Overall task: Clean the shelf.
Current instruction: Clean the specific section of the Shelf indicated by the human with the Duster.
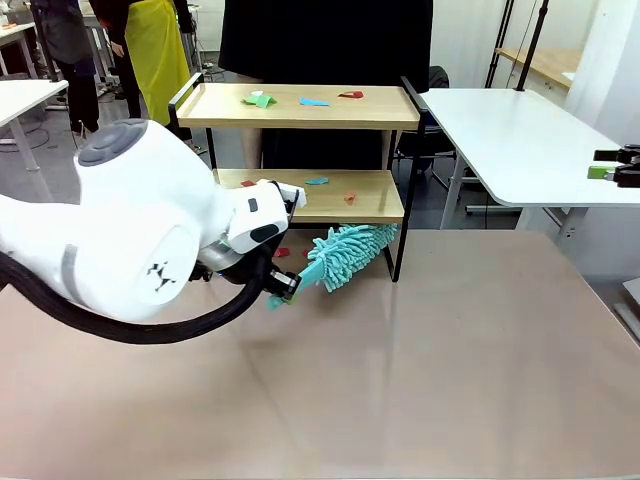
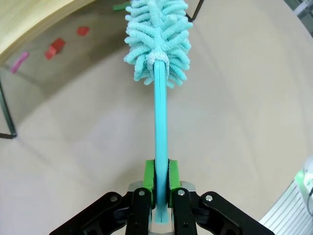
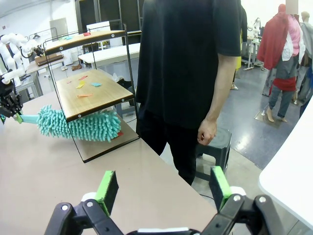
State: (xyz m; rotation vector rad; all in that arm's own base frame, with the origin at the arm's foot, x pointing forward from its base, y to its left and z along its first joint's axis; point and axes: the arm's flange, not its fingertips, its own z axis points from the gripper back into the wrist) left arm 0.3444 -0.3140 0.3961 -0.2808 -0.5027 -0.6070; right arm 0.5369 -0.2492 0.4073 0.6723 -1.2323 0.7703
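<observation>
In the front view, the left gripper [image 1: 283, 287] is pinching the handle of a teal duster [image 1: 345, 255], whose fluffy head is lying low at about five o'clock of the shelf [image 1: 385, 112], under the lower board. Paper scraps [image 1: 260, 99] are sitting on the top board and more scraps [image 1: 317, 181] on the lower one, so the wiping of both boards is, by my judgement, largely left to do. The right gripper [image 1: 603, 164] is waiting at three o'clock, well apart. In the left wrist view, the green pads [image 2: 149, 177] are pressing on the handle from both sides, and red bits [image 2: 55, 47] are lying on the table at ten o'clock, beneath the board's edge. In the right wrist view, the right gripper's jaws are standing spread with nothing between them, the shelf is showing at ten o'clock with scraps on its boards, and a person is standing beside it.
</observation>
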